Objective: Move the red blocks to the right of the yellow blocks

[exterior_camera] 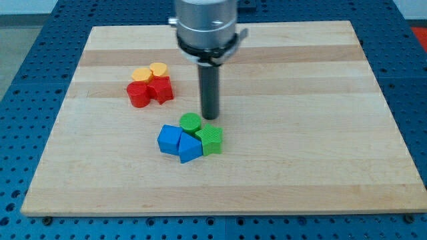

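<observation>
Two red blocks sit at the board's upper left: a round red one [139, 94] and a star-like red one [160, 89] to its right, touching. Two yellow blocks touch them from above: a yellow hexagon-like block [142, 73] and a round yellow one [158, 69]. My tip [210, 117] is at the board's middle, to the right of and below the red blocks, well apart from them. It stands just above and to the right of the round green block [191, 122].
A cluster lies below my tip: the round green block, a green star block [210, 139], and two blue blocks [169, 140] [189, 149]. The wooden board [320, 100] lies on a blue perforated table.
</observation>
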